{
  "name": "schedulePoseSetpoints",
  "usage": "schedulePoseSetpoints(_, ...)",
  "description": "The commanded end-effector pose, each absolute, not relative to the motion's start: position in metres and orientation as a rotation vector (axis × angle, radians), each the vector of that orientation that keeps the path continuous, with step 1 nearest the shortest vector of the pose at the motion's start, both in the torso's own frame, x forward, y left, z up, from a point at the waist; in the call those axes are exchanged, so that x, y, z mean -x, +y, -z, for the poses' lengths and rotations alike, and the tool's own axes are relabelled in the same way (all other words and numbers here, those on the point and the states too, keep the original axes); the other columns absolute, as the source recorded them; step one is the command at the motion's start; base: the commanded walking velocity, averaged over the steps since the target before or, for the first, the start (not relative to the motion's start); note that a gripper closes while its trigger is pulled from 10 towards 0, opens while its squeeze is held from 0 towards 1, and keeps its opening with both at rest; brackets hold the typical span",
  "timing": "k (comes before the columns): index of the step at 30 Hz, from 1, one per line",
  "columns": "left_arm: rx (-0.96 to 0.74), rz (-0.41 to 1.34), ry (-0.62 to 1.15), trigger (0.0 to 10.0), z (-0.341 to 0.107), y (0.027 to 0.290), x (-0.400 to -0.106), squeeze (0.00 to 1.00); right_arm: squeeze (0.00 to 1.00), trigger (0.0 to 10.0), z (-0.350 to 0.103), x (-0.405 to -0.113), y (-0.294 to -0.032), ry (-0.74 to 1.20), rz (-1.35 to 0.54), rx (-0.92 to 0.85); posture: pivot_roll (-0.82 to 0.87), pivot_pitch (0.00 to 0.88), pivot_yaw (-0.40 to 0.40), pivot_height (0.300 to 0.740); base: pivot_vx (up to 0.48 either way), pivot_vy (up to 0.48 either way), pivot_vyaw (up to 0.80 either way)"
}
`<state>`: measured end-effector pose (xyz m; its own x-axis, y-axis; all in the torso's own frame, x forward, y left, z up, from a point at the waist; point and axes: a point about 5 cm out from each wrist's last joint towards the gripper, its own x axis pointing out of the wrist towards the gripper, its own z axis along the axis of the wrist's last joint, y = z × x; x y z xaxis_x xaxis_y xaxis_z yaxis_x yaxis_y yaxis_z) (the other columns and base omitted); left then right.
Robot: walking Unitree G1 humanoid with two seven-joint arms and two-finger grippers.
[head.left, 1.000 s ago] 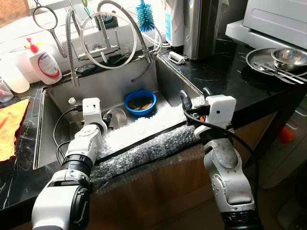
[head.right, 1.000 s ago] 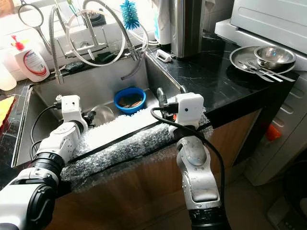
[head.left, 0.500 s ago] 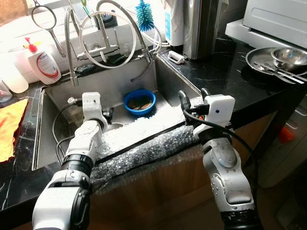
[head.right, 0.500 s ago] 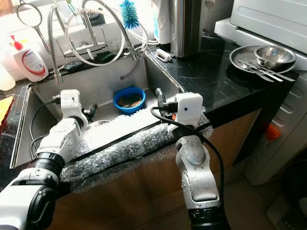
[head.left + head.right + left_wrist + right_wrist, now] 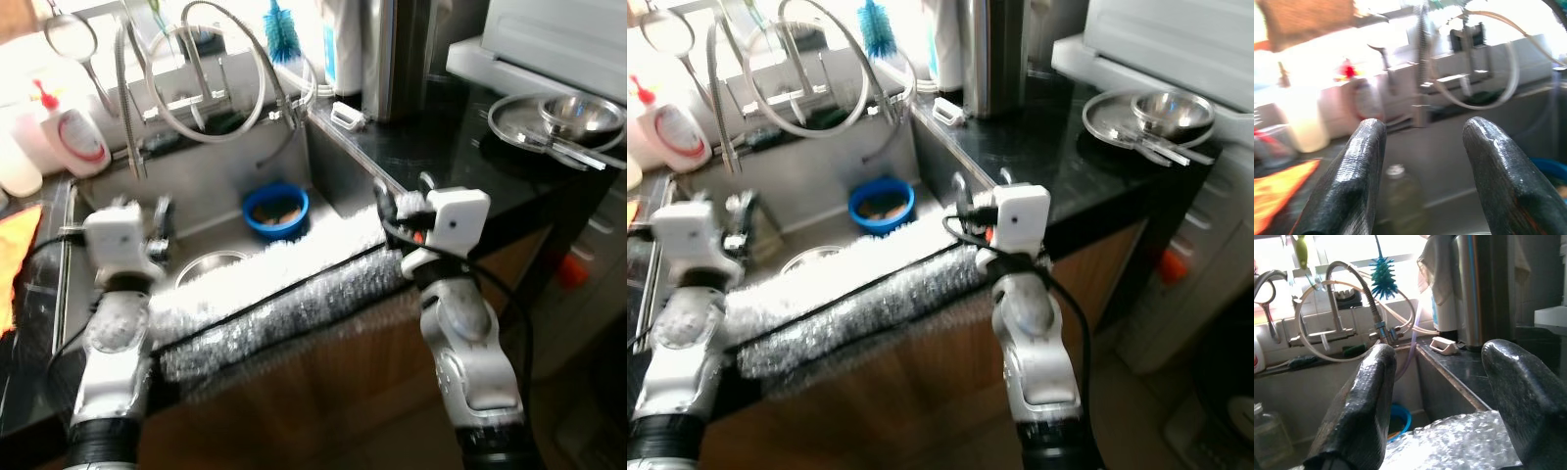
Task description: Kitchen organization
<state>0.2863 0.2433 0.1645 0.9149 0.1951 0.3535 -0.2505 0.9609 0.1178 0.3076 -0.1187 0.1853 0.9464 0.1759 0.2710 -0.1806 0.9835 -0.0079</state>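
1. Left eye view is a bit blurry, but the layout reads fine: the steel sink sits in the black counter, and a strip of bubble wrap lies over the sink's near edge, long axis running left to right.
2. Key relation — the blue bowl sits inside the sink, toward its far right part, just beyond the bubble wrap. It lies ahead and to the right of the left hand, and ahead and to the left of the right hand.
3. Left hand hovers over the left part of the sink, fingers spread, nothing between them. A glass jar stands just beyond it in the sink.
4. Right hand sits above the right end of the bubble wrap at the sink's corner, fingers also spread and empty. My guess is this one's nearer the bowl, so it'd be the natural pick for a reach — just a judgement though.
5. Counts: one blue bowl, one glass jar, one round drain, one blue bottle brush by the tap, one white soap bottle at far left, one orange cloth on the left counter.
6. Far right on the counter: one metal plate carrying one small steel bowl and some cutlery, too blurred to count.
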Motion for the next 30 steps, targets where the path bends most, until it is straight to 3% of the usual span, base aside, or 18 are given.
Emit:
schedulePoseSetpoints(1, -0.178, -0.254, -0.373, 10.0, -0.169, 0.251, -0.278, 0.00, 0.00, 10.0, -0.187, -0.310, -0.118, -0.279, -0.191, -0.030, -0.20, 0.000, 0.110, 0.740, 0.000, 0.000, 0.00)
schedulePoseSetpoints(8, -0.135, -0.293, -0.323, 10.0, -0.150, 0.249, -0.257, 0.00, 0.00, 10.0, -0.186, -0.314, -0.126, -0.282, -0.171, -0.032, -0.19, 0.000, 0.089, 0.740, 0.000, 0.000, 0.00)
schedulePoseSetpoints(21, -0.055, -0.275, -0.324, 10.0, -0.152, 0.239, -0.255, 0.00, 0.00, 10.0, -0.191, -0.310, -0.130, -0.320, -0.146, -0.043, -0.20, 0.000, 0.114, 0.740, 0.000, 0.000, 0.00)
schedulePoseSetpoints(30, -0.080, -0.265, -0.331, 10.0, -0.155, 0.233, -0.254, 0.00, 0.00, 10.0, -0.194, -0.316, -0.130, -0.325, -0.154, -0.054, -0.16, 0.000, 0.083, 0.740, 0.000, 0.000, 0.00)
